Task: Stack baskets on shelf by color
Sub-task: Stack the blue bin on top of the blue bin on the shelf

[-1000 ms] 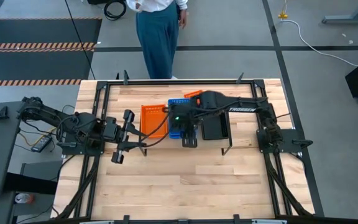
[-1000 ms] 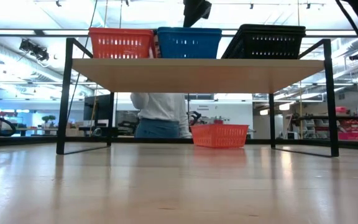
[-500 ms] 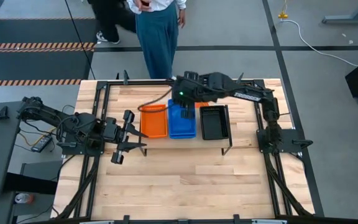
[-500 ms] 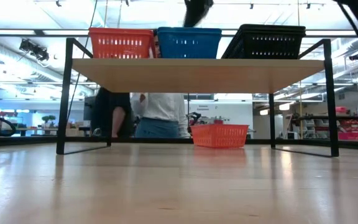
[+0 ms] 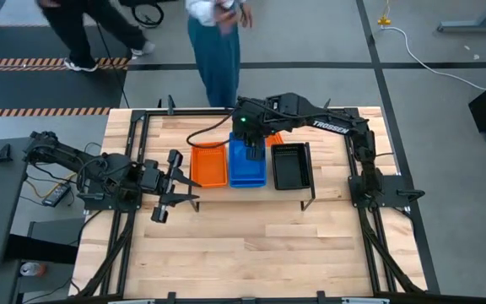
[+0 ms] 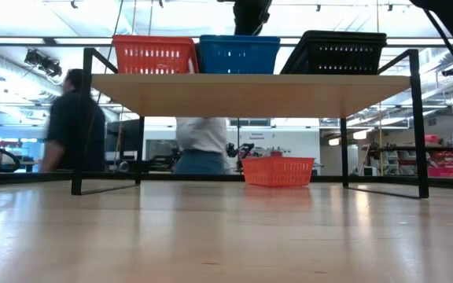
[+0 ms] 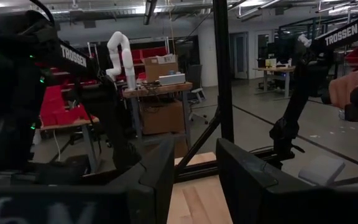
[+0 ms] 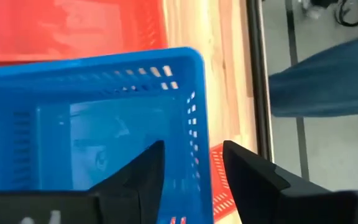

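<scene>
On the shelf (image 6: 250, 94) three baskets rest on their bottoms side by side: orange (image 5: 210, 165), blue (image 5: 247, 166) and black (image 5: 289, 165). Another orange basket (image 6: 278, 170) sits on the table behind the shelf. My right gripper (image 5: 252, 142) is open and hangs over the blue basket's far end. In the right wrist view its fingers stand on either side of that basket's end wall (image 8: 194, 118); no touch shows. My left gripper (image 5: 169, 186) is open and waits at the table's left, beside the shelf.
The shelf's black legs (image 6: 81, 118) stand on the plank table (image 5: 251, 245), with free room in front of it. Black rails (image 5: 133, 169) frame the tabletop. Two people (image 5: 218, 42) move on the floor beyond the table's far edge.
My right gripper has gone from the blue basket's near end toward the table's far edge and now hovers over that basket's far end. The baskets on the shelf have stayed put. A second person has walked past behind the table toward the left.
</scene>
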Tool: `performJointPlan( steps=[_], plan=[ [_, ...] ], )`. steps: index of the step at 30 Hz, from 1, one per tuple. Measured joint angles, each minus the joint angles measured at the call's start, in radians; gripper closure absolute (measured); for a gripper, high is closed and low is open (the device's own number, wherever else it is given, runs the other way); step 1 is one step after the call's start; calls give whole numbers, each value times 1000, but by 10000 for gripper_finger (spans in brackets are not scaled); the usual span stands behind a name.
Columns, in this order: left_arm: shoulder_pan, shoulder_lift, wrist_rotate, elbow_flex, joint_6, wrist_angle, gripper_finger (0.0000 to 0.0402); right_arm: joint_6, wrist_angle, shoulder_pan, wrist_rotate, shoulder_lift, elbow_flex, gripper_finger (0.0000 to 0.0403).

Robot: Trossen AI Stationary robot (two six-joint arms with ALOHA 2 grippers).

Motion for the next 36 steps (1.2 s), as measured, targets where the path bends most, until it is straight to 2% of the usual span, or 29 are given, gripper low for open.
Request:
performJointPlan(
  steps=[4, 7, 11, 14, 17, 28, 33, 36],
  plan=[
    [0, 0, 0, 0, 0, 0, 276, -27, -1, -4, -5, 0, 0, 256],
    [0, 0, 0, 0, 0, 0, 276, -35, -2, -12, -13, 0, 0, 295],
    [0, 0, 0, 0, 6, 0, 276, -38, -6, -33, -107, 0, 0, 354],
    [0, 0, 0, 0, 6, 0, 276, -40, -5, -46, -123, 0, 0, 387],
    [0, 0, 0, 0, 6, 0, 276, -43, -4, -60, -135, 0, 0, 387],
    [0, 0, 0, 0, 9, 0, 276, -38, -17, -130, -337, -1, 0, 388],
    [0, -1, 0, 0, 8, 0, 276, -27, -18, -131, -342, -2, -15, 388],
    [0, -1, 0, 0, 8, -2, 276, -14, -16, -109, -309, -2, -13, 388]
  ],
)
